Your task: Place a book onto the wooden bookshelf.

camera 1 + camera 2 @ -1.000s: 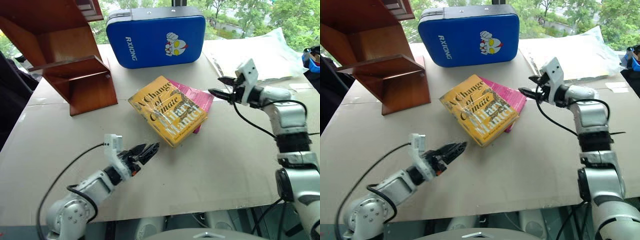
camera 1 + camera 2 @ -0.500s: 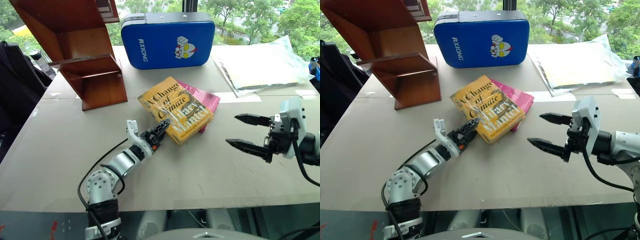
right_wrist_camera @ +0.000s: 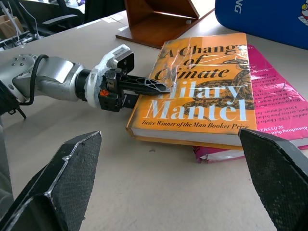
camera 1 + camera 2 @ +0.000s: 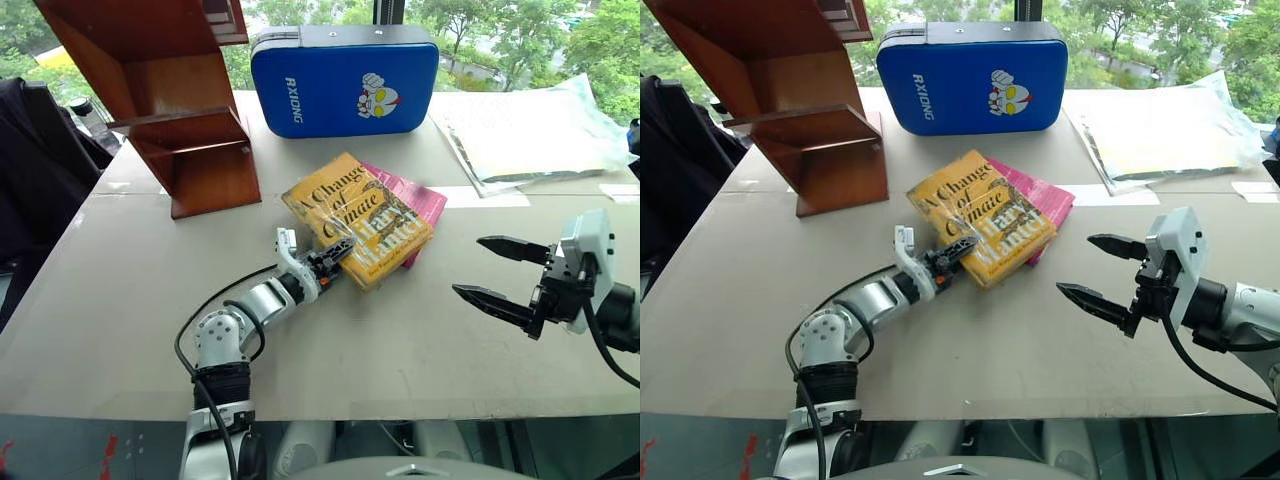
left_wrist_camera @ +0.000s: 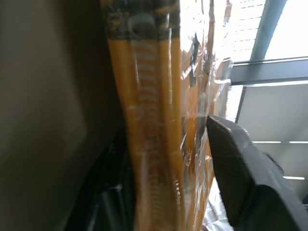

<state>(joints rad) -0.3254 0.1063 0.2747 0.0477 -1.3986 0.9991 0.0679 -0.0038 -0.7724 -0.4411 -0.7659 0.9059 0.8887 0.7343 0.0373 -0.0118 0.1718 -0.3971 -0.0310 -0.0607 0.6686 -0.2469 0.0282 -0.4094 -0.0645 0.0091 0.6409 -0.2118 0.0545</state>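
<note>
Midway along the spine side of the book (image 4: pixel 357 218), the left gripper (image 4: pixel 335 255) has its jaws clenched on the edge, one finger on the cover and the other under it, as the right wrist view and the left wrist view both show. The right gripper (image 4: pixel 1102 282) hangs above bare tabletop (image 4: pixel 420 340) well to the side, jaws spread wide and grasping nothing.

The book lies flat in the middle of the tabletop, partly on top of a smaller pink book (image 4: pixel 415 200), with the blue case (image 4: pixel 345 75) behind them and the wooden bookshelf (image 4: pixel 180 120) standing off to the left rear. A clear plastic bag (image 4: pixel 530 130) lies at the far right.

By its look the book is a thick paperback: fairly heavy for a pinch on the spine edge and likely to sag or pivot if raised from there alone. Its glossy wrap looks slick and loose, so the fingers may slide on the film rather than bite into the cover. A hold deeper in from the spine side, or support from the free gripper at the opposite edge, would seem steadier.
</note>
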